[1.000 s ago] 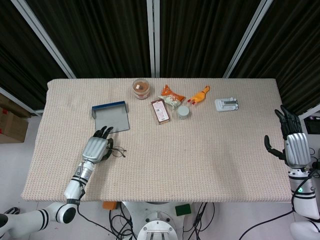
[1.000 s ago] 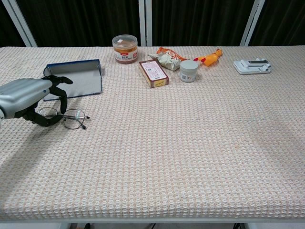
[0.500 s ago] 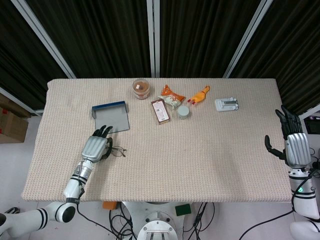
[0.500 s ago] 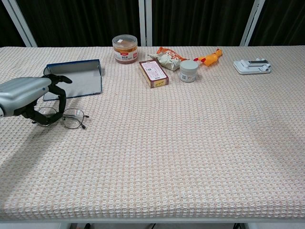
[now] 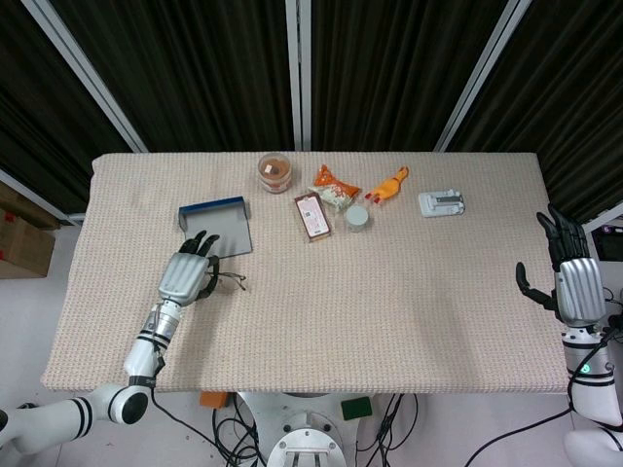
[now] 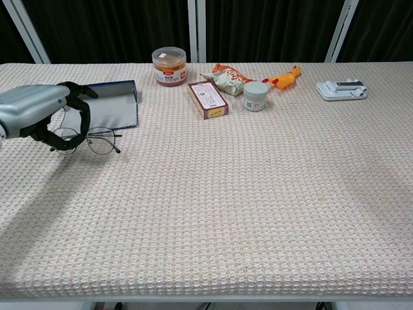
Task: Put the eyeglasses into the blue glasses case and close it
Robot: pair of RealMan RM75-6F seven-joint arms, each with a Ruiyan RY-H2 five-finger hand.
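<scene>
The thin wire-framed eyeglasses hang in my left hand, which grips them by their left side just above the woven table. The right lens sticks out to the right of the fingers. The blue glasses case lies open and flat directly behind the hand, its grey lining showing. My right hand hovers off the table's right edge with its fingers spread and nothing in it; the chest view does not show it.
Along the back of the table stand a brown-lidded jar, a brown box, a snack bag, a small white tub, an orange toy chicken and a white device.
My left hand has moved toward the blue case, carrying the eyeglasses with it. The right hand has stayed put.
</scene>
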